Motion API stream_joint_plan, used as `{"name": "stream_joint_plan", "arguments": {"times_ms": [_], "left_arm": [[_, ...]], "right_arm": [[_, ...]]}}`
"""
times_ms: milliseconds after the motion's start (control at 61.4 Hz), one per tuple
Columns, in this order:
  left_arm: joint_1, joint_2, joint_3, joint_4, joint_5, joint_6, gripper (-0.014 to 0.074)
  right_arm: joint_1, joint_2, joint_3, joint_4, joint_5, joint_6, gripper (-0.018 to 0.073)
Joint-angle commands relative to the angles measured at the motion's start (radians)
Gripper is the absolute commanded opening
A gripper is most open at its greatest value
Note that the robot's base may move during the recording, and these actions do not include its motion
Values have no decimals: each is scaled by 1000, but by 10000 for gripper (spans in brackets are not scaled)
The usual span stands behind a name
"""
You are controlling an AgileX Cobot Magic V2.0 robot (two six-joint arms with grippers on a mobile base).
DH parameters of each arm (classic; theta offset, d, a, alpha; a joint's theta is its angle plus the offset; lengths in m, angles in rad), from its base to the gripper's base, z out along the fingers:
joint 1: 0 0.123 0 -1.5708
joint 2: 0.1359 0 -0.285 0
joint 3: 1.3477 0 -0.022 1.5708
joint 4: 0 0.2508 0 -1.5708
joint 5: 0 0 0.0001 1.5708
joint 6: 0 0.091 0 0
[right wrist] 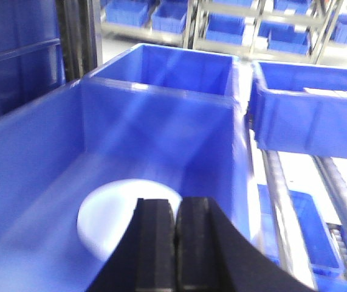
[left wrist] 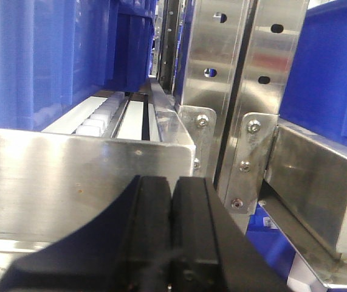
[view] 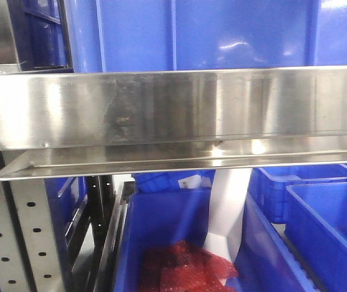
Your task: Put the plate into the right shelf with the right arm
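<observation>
The plate (right wrist: 112, 213), round and plain white, lies flat on the floor of a blue bin (right wrist: 161, 128) in the right wrist view. My right gripper (right wrist: 177, 204) hovers over the plate's near right edge, its black fingers pressed together with nothing between them. The right shelf shows in the front view as a shiny steel rail (view: 173, 109) across the frame. My left gripper (left wrist: 172, 182) is shut and empty, close in front of a steel shelf rail (left wrist: 70, 176). The plate does not show in the front or left wrist views.
Below the steel rail, a blue bin holds red packets (view: 185, 267) and a white sheet (view: 228, 213). More blue bins (view: 325, 225) stand to the right. Perforated steel uprights (left wrist: 222, 91) rise beside the left gripper. Roller rails (right wrist: 343, 201) and another bin (right wrist: 307, 109) lie right of the plate's bin.
</observation>
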Motion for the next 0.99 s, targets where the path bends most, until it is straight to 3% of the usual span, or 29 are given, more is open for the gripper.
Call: {"name": "stream_joint_plan", "arguments": {"times_ms": [0,440,977], "left_arm": [[2,-10,7,0,-91,-6,-47],[2,-10,7,0,-91,-6,-47],[2,-10,7,0,-91,-6,-47]], "right_arm": [[1,-137,113,-8,-131,2,51],[1,-534,550,-7,-135,2,51],[1,-542,651,-7,-167,2,51]]}}
